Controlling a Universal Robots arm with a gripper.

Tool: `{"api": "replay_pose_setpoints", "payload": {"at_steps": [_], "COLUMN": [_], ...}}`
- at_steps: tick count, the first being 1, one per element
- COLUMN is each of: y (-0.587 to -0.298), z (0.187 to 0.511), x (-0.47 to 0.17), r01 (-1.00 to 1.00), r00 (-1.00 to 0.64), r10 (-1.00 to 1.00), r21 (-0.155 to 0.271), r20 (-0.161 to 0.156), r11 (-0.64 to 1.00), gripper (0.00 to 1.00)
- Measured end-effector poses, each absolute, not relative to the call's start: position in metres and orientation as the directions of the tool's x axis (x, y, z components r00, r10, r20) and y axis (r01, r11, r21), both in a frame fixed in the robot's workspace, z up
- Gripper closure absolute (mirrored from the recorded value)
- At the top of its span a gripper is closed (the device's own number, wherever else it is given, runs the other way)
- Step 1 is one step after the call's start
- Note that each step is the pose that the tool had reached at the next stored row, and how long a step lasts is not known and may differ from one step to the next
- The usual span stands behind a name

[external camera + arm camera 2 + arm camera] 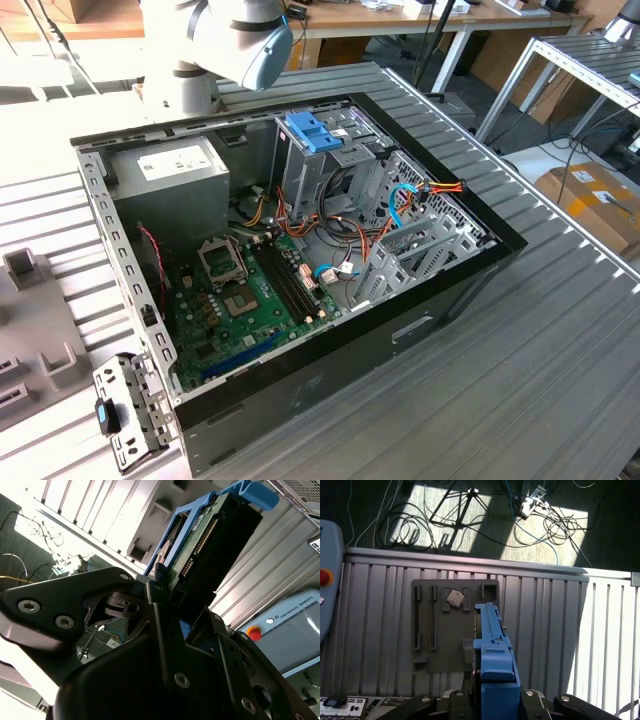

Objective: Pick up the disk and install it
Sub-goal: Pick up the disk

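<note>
The disk [210,540] is a dark drive with a green circuit edge and bright blue rails. It stands out from my gripper [182,612], which is shut on its near end. In the first wrist view the disk [492,647] shows edge-on as a blue rail rising from my gripper [492,700], held in the air above the ribbed table [550,630]. The open computer case [420,300] lies on the table in the exterior view, with its drive cage [345,160] at the back and a bare blue bracket [312,130] on top of the cage.
Below the disk lies a grey fixture plate [447,630] with a small chip [455,598]. A pendant with a red button [324,576] sits beside it. Inside the case are a grey power supply [170,172], a green motherboard [240,300] and loose cables [400,205]. The arm's joint [240,40] hangs behind the case.
</note>
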State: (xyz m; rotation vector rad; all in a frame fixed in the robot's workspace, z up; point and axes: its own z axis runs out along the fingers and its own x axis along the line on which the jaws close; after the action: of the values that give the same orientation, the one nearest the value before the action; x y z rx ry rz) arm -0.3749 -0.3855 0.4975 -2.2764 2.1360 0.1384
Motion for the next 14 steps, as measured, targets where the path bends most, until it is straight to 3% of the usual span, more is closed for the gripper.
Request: {"api": "replay_pose_setpoints", "payload": {"at_steps": [14], "y": [-0.386], "z": [0.496], "x": [-0.358], "r01": [-0.997], "r00": [0.062], "r10": [-0.995], "r21": [0.048], "r20": [-0.076], "r11": [-0.065], "gripper": [0.63]}}
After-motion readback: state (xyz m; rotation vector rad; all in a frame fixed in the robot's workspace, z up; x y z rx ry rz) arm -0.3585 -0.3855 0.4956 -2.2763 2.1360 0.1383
